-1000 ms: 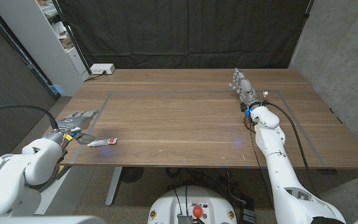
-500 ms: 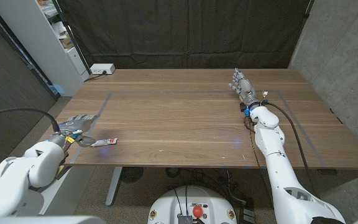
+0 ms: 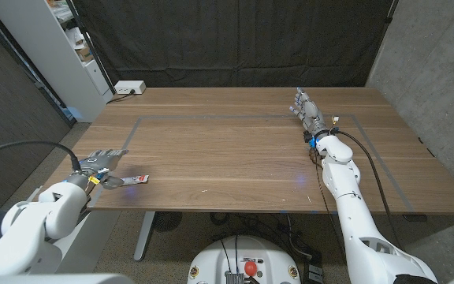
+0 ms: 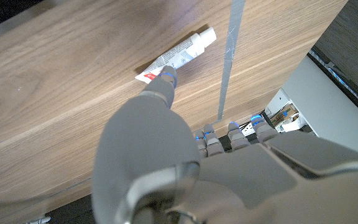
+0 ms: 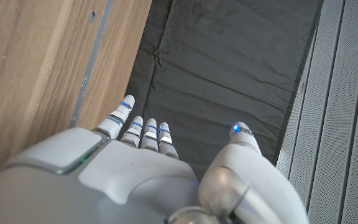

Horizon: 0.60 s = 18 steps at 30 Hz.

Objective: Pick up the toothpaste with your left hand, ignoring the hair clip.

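Observation:
A small white toothpaste tube (image 3: 133, 181) with red and blue print lies near the table's front left edge, and it also appears in the left wrist view (image 4: 180, 53). My left hand (image 3: 97, 164) sits just left of it with fingers spread, holding nothing. Its thumb tip (image 4: 165, 83) hovers above the tube, while the other fingers (image 4: 232, 133) stay apart from the tube. Far across the table, my right hand (image 3: 307, 107) stands at the back right, fingers apart and holding nothing; its back also fills much of the right wrist view (image 5: 148, 174).
A grey tape line (image 3: 211, 117) marks a rectangle on the wooden table (image 3: 227, 158). A white power strip (image 3: 130, 87) sits at the back left corner. A white shelf (image 3: 69, 55) stands left of the table, and a black curtain hangs behind.
My left hand has shifted slightly toward the tube and the front edge, bringing the thumb above the tube. The tube and the right hand have stayed in place.

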Motion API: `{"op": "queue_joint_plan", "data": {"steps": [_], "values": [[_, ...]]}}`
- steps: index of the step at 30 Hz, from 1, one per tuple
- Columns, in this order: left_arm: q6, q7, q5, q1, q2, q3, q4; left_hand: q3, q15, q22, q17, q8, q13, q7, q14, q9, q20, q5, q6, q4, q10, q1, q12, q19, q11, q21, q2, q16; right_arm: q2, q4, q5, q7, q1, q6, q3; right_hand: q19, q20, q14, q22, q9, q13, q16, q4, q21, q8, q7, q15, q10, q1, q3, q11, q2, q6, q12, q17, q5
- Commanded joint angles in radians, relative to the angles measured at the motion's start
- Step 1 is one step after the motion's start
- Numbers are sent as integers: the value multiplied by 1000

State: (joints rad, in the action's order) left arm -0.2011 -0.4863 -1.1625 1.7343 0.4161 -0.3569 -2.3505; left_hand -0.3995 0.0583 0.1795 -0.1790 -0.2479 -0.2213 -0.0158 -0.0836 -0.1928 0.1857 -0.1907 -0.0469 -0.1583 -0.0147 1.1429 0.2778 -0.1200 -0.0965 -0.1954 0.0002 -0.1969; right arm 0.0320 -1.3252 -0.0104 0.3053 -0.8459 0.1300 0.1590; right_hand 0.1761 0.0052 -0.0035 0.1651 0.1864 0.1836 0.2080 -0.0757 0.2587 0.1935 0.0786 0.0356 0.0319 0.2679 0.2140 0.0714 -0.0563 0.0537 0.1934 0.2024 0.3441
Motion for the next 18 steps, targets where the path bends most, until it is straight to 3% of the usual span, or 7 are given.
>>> {"op": "queue_joint_plan", "data": {"steps": [1,14,18], "values": [[-33,21,-1,-9,12,37,23,3,-3,1,-2,-11,-4,3,8,-2,-1,-3,26,4,21,1,9,-1,-7,-5,-3,-7,3,21,0,1,12,10,5,11,2,3,4,2,4,2,-5,-3,3,-2,1,7,8,-2,-1,5,5,1,5,6],[-79,11,5,-18,33,71,42,7,-9,2,-2,-26,-7,-2,43,-3,1,-5,92,5,73,2,26,14,-11,-10,0,-14,4,35,0,2,13,9,13,12,2,4,4,2,4,2,-5,-8,3,-2,1,7,8,-4,-1,5,5,1,5,7],[-94,11,-7,-17,41,82,39,9,-13,1,-1,-37,-10,-12,64,-4,0,-4,132,4,107,5,38,20,-25,-11,3,-18,4,41,0,4,17,10,14,12,3,4,4,2,4,2,-5,-9,3,-3,1,7,8,-4,0,5,5,1,6,7]]}}
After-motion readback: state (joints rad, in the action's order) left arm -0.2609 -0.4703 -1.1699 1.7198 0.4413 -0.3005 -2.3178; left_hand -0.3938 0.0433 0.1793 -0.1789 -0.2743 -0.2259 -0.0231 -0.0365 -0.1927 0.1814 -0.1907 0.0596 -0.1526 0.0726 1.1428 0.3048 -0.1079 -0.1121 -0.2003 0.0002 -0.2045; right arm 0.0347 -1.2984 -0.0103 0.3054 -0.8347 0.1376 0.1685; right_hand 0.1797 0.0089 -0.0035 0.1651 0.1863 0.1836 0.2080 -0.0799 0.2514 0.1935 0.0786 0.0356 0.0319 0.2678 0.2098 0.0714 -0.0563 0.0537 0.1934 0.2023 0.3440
